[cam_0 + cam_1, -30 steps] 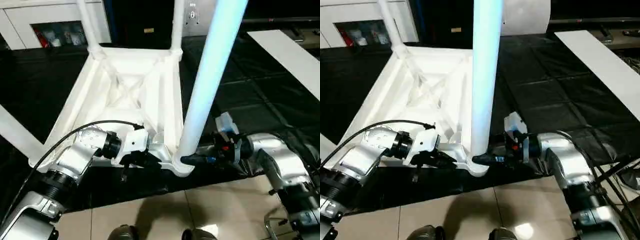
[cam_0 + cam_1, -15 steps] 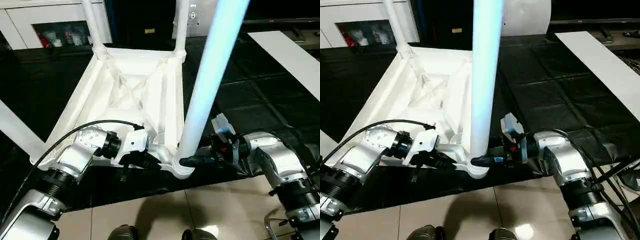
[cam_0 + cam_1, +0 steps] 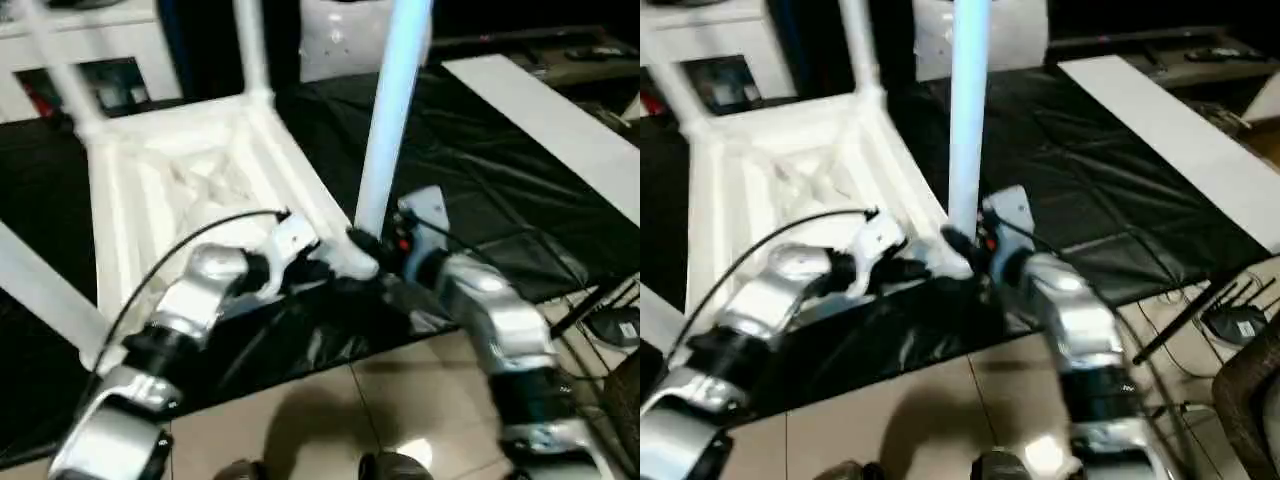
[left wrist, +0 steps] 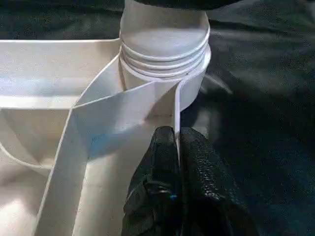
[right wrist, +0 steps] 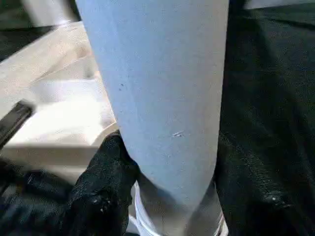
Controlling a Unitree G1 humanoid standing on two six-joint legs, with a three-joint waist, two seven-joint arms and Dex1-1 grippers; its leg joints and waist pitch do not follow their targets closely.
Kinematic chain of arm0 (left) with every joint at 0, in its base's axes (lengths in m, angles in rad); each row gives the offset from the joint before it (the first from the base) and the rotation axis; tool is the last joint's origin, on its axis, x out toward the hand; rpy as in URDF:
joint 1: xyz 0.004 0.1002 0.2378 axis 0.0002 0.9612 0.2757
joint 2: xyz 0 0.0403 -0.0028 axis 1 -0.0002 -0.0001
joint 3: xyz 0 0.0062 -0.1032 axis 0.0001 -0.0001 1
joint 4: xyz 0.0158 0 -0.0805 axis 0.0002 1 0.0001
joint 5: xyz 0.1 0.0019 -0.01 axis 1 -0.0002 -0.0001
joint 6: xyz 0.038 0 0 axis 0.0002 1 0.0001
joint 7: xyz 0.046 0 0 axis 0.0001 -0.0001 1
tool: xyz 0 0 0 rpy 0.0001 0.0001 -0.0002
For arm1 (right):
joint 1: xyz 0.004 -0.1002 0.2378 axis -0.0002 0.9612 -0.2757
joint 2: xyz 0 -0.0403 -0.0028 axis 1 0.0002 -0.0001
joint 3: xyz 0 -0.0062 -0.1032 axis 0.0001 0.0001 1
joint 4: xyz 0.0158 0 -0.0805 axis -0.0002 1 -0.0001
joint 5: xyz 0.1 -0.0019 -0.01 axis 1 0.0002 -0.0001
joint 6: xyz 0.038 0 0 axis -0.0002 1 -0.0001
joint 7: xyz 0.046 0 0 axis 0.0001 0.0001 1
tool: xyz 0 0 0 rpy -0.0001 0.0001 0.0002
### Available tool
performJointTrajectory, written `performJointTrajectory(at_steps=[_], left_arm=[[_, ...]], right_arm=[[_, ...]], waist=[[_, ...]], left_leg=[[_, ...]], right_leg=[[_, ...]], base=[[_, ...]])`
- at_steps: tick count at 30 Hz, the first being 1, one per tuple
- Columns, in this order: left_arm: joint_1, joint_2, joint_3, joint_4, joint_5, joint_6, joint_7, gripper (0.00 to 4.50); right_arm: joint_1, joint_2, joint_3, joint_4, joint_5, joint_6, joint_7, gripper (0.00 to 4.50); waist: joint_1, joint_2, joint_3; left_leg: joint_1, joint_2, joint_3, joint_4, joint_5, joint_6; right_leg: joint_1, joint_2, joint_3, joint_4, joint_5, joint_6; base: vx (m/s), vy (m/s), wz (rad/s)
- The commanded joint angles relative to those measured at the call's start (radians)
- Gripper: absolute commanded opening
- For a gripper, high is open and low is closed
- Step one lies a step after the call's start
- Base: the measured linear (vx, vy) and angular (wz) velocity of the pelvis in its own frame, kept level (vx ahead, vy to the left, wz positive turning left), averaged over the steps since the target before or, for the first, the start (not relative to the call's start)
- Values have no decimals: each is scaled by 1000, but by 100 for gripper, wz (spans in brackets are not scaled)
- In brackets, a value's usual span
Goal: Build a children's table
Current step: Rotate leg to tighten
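Note:
The white children's table top (image 3: pixel 112 190) lies upside down on a black sheet, ribs up. Three legs stand in its other corners (image 3: pixel 250 50). A fourth leg (image 3: pixel 392 110) rises from the near right corner socket (image 4: pixel 165 44). My right gripper (image 3: pixel 362 241) is at this leg's base. In the right wrist view a black finger (image 5: pixel 106 182) presses each side of the leg (image 5: pixel 157 88), which fills the gap. My left gripper (image 4: pixel 177 147) is shut on a thin upright rib (image 4: pixel 123 108) of the top, right beside that socket.
A long white board (image 3: pixel 540 110) lies on the black sheet (image 3: pixel 480 190) at the right. A white cabinet (image 3: pixel 90 40) stands behind at the left. Tiled floor (image 3: pixel 400 400) begins at the sheet's near edge, with cables and a small device (image 3: pixel 615 325) at the far right.
The whole picture has swung and blurred, so the camera has moved. My right gripper's fingers have drawn in around the leg's base. The left gripper stays clamped on the rib.

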Motion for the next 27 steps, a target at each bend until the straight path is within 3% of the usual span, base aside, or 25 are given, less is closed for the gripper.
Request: performJointTrajectory(at_steps=[1, 2, 4, 8, 12, 15, 16, 17, 18, 22, 23, 24, 27], left_arm=[[-34, -73, -14, -29, -34, -11, 19, 0], [-34, -77, -12, -29, -31, -8, 23, 0], [-27, -68, -29, -35, -14, -18, 12, 0], [-9, -31, -47, -41, -15, -64, -51, 0], [5, 15, -61, -37, -9, -109, -118, 0], [18, 45, -71, -27, -21, -194, -198, 0], [25, 62, -82, -21, -25, -231, -242, 0], [26, 74, -90, -18, -26, -241, -267, 0], [28, 88, -100, -14, -26, -252, -297, 0], [28, 131, -130, -1, -24, -312, -402, 0], [29, 141, -136, 0, -25, -329, -428, 0], [29, 145, -138, 0, -25, -338, -439, 0], [26, 161, -152, -2, -31, -363, -495, 0]], right_arm=[[2, 65, 41, 24, 15, 45, -33, 198], [4, 70, 37, 20, 15, 43, -40, 254], [21, 66, 18, -6, 37, 33, -13, 254], [53, -12, 30, -38, 38, -14, 73, 305], [100, -114, 28, -70, 62, -61, 208, 348], [130, -194, 29, -78, 75, -124, 338, 374], [142, -237, 39, -77, 78, -166, 406, 374], [147, -264, 47, -73, 79, -193, 450, 384], [150, -289, 55, -67, 80, -222, 494, 384], [142, -357, 71, -31, 111, -281, 655, 384], [138, -372, 75, -23, 129, -285, 705, 384], [136, -379, 77, -20, 137, -286, 728, 384], [121, -408, 102, -2, 168, -272, 848, 384]], waist=[[4, 0, -68], [4, 0, -69], [7, 2, -74], [13, 5, -80], [35, 4, -87], [47, 3, -86], [54, 9, -87], [54, 5, -84], [59, 10, -82], [66, 12, -81], [67, 6, -85], [74, 10, -86], [84, 5, -90]], left_leg=[[13, 59, -28, -82, -268, 13], [11, 59, -28, -82, -256, 17], [8, 58, -25, -78, -212, 45], [8, 59, -22, -71, -146, 88], [9, 62, -18, -64, -79, 133], [10, 65, -18, -64, -96, 139], [11, 65, -20, -65, -118, 132], [13, 67, -17, -67, -135, 127], [16, 68, -18, -70, -168, 108], [19, 71, -19, -73, -195, 85], [20, 69, -19, -71, -193, 88], [20, 72, -19, -70, -178, 95], [17, 73, -17, -66, -130, 121]], right_leg=[[38, -59, 52, -96, -316, -202], [41, -58, 51, -93, -295, -205], [46, -59, 52, -87, -214, -224], [53, -58, 50, -78, -99, -256], [59, -62, 49, -67, -2, -288], [61, -62, 48, -68, -17, -287], [61, -63, 47, -70, -48, -283], [58, -63, 48, -74, -67, -280], [56, -63, 48, -77, -111, -276], [54, -64, 49, -77, -144, -274], [56, -63, 49, -77, -137, -277], [57, -65, 50, -74, -115, -283], [59, -63, 47, -62, -44, -302]], base=[[0, 0, 0], [0, 0, 0], [0, 0, 0], [14, 0, 1], [0, 0, 0], [0, 0, 0], [0, 0, 0], [0, 0, 0], [0, 0, 0], [0, 0, 0], [0, 0, 0], [0, 0, 0], [0, 0, 0]])
